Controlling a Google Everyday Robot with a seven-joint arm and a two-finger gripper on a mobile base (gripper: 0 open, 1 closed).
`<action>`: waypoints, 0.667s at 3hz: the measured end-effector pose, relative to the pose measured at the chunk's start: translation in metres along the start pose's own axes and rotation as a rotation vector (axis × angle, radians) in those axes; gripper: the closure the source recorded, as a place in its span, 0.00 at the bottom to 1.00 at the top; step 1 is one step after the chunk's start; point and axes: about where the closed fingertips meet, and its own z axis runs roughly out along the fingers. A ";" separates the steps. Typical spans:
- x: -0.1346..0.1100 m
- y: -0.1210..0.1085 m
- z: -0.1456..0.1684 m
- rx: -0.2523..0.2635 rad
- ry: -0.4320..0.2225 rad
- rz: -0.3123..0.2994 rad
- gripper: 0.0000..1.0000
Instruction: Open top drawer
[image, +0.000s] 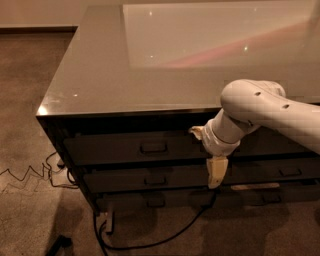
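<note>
The top drawer (110, 149) is the upper dark front of a low cabinet, under the glossy grey top (100, 75). It sits flush with the cabinet. Its small metal loop handle (153, 147) is at the centre. My gripper (206, 152) hangs on a white arm (260, 107) in front of the top drawer, to the right of the handle and apart from it. One cream finger (216, 172) points down over the drawer below; the other (196, 131) sticks out left near the cabinet's top edge. The gripper is open and holds nothing.
Two slimmer dark drawers (130, 180) with like handles lie below the top one. A pale strip (255, 186) shows under the second drawer at the right. Black cables (150, 242) and a power strip (108, 220) lie on the carpet in front; thin wires (25, 175) trail left.
</note>
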 end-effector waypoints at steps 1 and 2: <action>0.014 -0.014 0.007 0.016 0.008 0.020 0.00; 0.022 -0.030 0.020 0.015 0.017 0.029 0.00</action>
